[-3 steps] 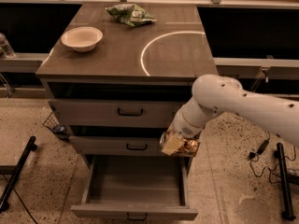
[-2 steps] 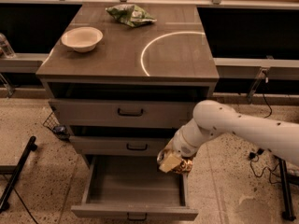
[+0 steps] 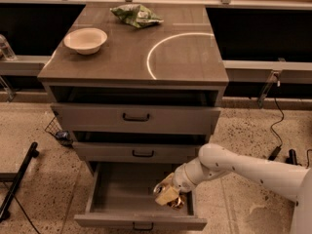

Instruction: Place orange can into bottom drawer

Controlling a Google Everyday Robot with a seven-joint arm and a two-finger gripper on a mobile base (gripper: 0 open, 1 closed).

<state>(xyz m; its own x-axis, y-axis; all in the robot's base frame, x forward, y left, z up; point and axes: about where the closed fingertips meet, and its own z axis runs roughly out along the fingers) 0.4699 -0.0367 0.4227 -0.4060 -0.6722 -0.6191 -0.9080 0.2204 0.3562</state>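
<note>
The bottom drawer (image 3: 122, 189) is pulled open and its inside looks bare apart from my hand. My gripper (image 3: 168, 195) is low inside the drawer, at its right side, shut on the orange can (image 3: 174, 200). The can shows as a tan and dark mottled shape under the fingers, partly hidden by them. It is close to the drawer floor; I cannot tell whether it touches. The white arm (image 3: 243, 167) reaches in from the right.
The two upper drawers (image 3: 135, 117) are shut. A white bowl (image 3: 85, 39) and a green snack bag (image 3: 135, 14) lie on the cabinet top (image 3: 185, 57). A black stand leg (image 3: 17, 179) lies on the floor at left, cables at right.
My gripper has moved down with the can, from beside the middle drawer front into the open bottom drawer.
</note>
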